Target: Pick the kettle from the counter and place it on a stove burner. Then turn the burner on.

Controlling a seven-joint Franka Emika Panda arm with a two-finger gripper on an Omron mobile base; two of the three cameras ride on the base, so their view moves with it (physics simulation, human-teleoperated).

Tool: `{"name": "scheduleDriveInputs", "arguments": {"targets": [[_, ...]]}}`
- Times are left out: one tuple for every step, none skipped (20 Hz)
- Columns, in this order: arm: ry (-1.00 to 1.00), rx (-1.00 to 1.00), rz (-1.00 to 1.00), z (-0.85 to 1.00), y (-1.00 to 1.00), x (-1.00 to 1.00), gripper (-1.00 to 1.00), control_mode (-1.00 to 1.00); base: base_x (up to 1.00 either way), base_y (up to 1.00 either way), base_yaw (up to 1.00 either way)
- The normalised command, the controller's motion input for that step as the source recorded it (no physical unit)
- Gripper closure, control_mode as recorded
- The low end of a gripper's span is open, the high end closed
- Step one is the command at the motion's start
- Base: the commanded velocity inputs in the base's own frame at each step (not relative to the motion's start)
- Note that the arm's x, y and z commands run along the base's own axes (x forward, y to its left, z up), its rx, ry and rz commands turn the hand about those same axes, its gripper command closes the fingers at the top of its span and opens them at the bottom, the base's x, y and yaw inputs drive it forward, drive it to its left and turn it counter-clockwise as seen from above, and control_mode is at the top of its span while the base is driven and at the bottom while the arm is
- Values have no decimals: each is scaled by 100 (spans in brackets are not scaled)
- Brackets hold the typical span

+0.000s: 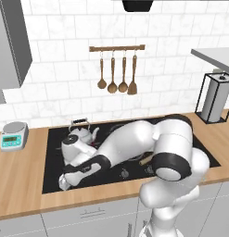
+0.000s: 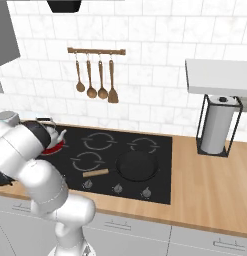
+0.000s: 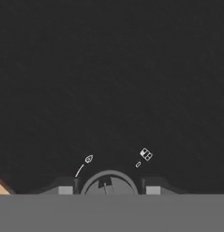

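The kettle [image 1: 80, 135] already sits on the black cooktop [image 1: 204, 155], at about ten o'clock on the glass in the left base view, over a burner [image 2: 54, 145] that shows a red glow under it in the right base view. It stands upright with its dark handle arched over the top. So the carrying part looks finished, and the step in hand is the burner control.

The arm reaches low across the glass, and the gripper [image 1: 65, 181] hangs at the front-left corner of the cooktop, near eight o'clock, just above the row of knobs. In the hand view a round knob [image 3: 109, 182] sits at six o'clock between the two dark fingertips [image 3: 65, 188], with small white markings printed on the glass just above it. The jaws stand apart, one tip on each side of the knob; whether they actually touch it cannot be told.

Since the glow suggests the burner may be on already, the turn is probably done or close to done. If not, the next move calls for closing on the knob and twisting the wrist without slipping off. The wooden surface [image 1: 23, 180] around the cooktop carries a kitchen scale [image 1: 14, 135] at nine o'clock, well apart from the work.
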Motion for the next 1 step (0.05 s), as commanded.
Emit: {"name": "scheduleDriveInputs", "arguments": {"targets": [[-2, -14, 66, -6, 1, -30, 100, -100, 0, 0, 0]]}}
